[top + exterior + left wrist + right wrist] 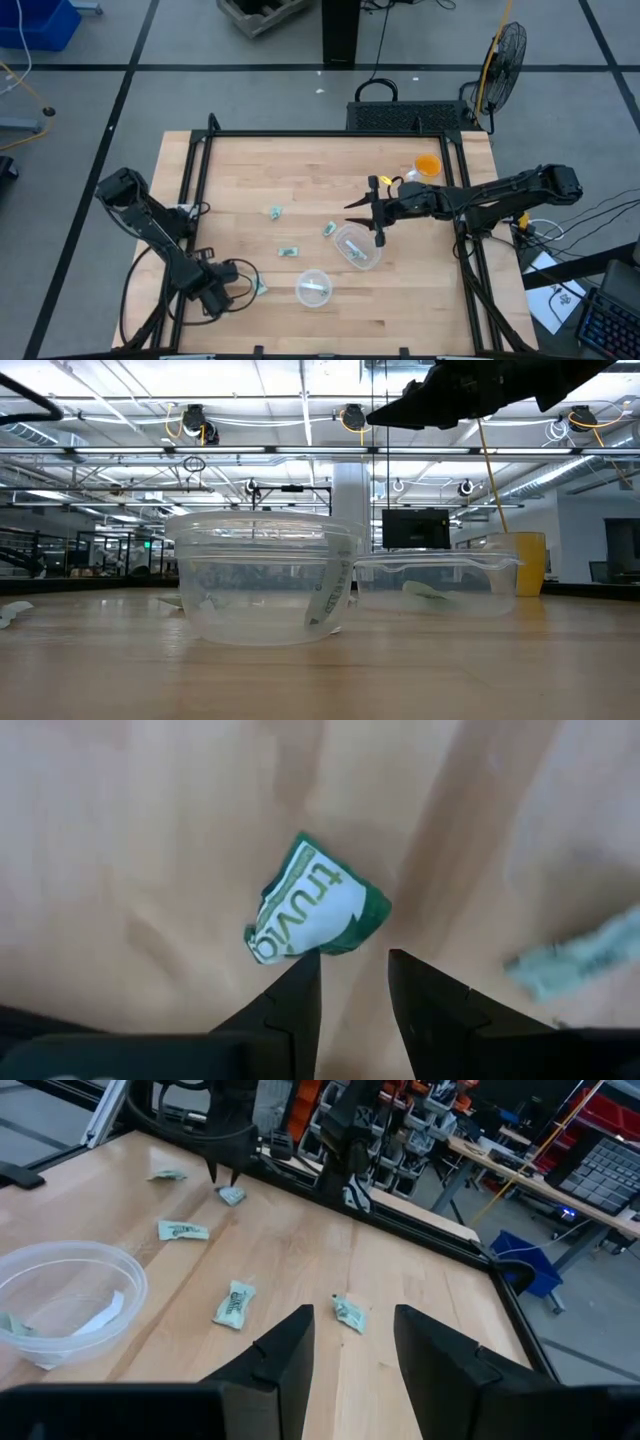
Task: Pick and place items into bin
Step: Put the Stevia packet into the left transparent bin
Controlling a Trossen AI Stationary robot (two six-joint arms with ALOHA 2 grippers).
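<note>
The items are small green-and-white wrapped packets scattered flat on the wooden table [420, 300]. One packet [315, 915] lies near the front left. My left gripper [352, 958] points down over it, open by a narrow gap. The packet lies just past the fingertips, not between them. Other packets lie at mid-table [274, 212], [289, 251], [328, 229]. My right gripper [358, 208] hangs open above the table's middle, holding nothing. No bin shows apart from a clear round cup and a clear oblong tub, [357, 247].
Both clear containers hold small pieces. An orange cup [427, 166] stands at the back right. A black frame [200, 170] runs along the table's left, far and right sides. The right wrist view shows more packets [235, 1302], [349, 1312] on bare wood.
</note>
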